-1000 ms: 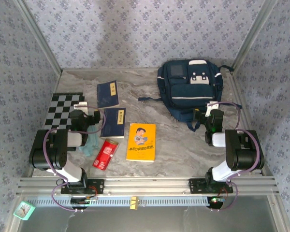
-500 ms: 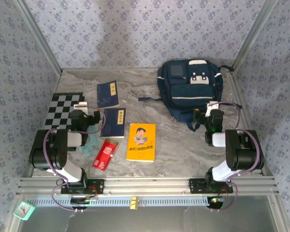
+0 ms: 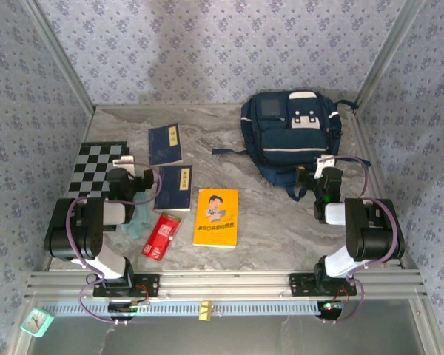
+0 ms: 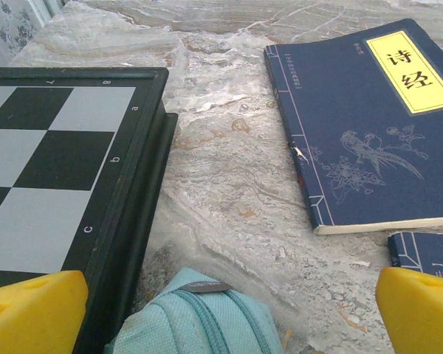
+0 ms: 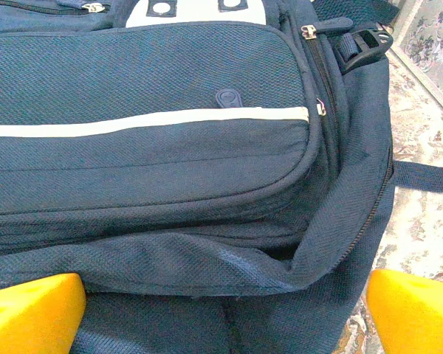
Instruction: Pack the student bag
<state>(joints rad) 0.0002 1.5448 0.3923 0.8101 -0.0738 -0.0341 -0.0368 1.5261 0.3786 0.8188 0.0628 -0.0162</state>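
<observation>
- The student bag [image 3: 292,137], a large navy-blue fabric backpack with white trim stripes, lies flat at the far right of the grey marbled counter [image 3: 270,222]. Its front pockets face up and dark straps trail off to the left and toward the near side.
- The right fingers [image 5: 29,306], yellow-tipped, stand wide apart with nothing between them. They sit just at the bag's near edge and face a front pocket with a white stripe and a loose fold of fabric below it.
- The left fingers [image 4: 29,313] are also spread wide and hold nothing.
- A turquoise zipped fabric pouch [image 4: 199,317] lies low between the left fingers, against the edge of a black-and-white chessboard [image 3: 98,166] on the left.
- We read the letters a, b and c along the chessboard's border.
- To the right of the chessboard lies a thin navy-blue booklet [image 4: 362,125] whose yellow label reads 诗经. The corner of a second navy booklet [image 3: 175,187] sits nearer.
- Mid-counter lies a yellow book with a cartoon figure [image 3: 216,217]. Its black writing is too small for us to read.
- A red packet [image 3: 160,235] lies to the left of the yellow book.
</observation>
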